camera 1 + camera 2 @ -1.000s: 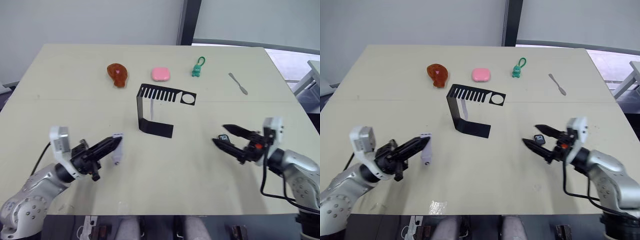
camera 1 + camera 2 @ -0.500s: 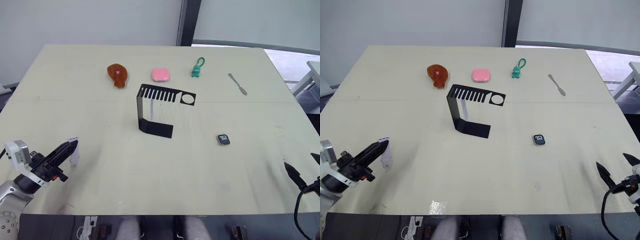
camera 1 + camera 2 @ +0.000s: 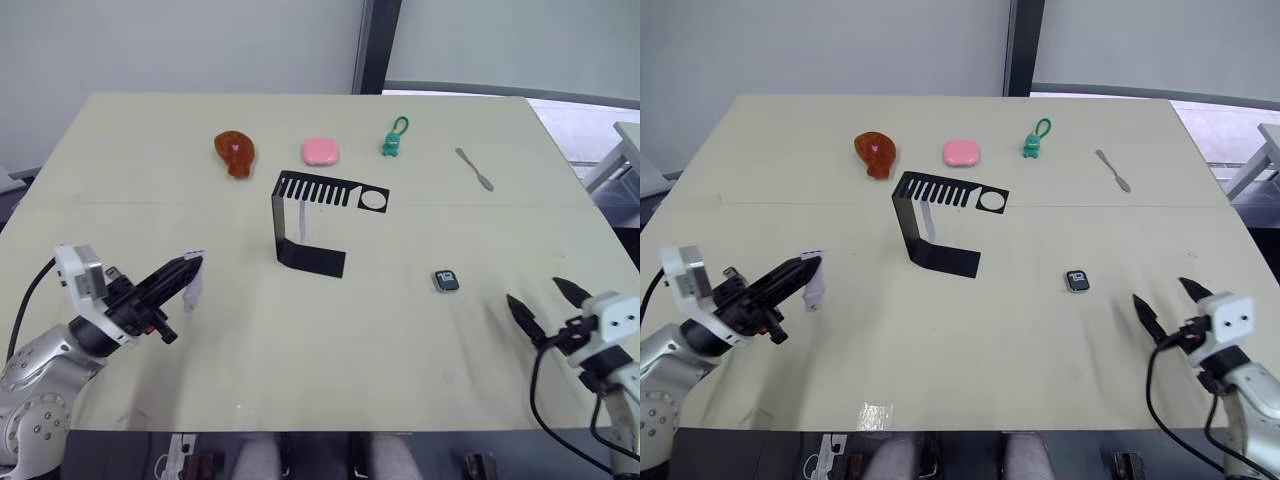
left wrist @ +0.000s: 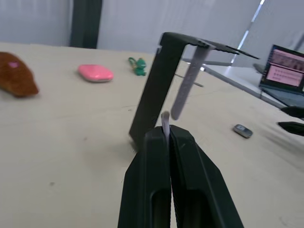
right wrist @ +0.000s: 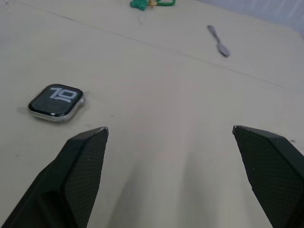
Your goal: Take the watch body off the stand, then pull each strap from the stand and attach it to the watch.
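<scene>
The small rounded-square watch body with silver rim and black screen (image 3: 446, 280) lies flat on the pale bench (image 3: 400, 380), off the black bent sheet-metal stand (image 3: 300, 225), toward the bench's right edge. You have one thin pale lavender strap (image 3: 193, 285) pinched in the closed left tool (image 3: 186, 272), near the left edge, well apart from the watch. The second pale strap (image 3: 302, 220) hangs from the stand's top arm. The right tool (image 3: 540, 302) is open and empty, near the front right corner, and it is nearer to the watch. I judge you must carry the strap rightward across the bench.
</scene>
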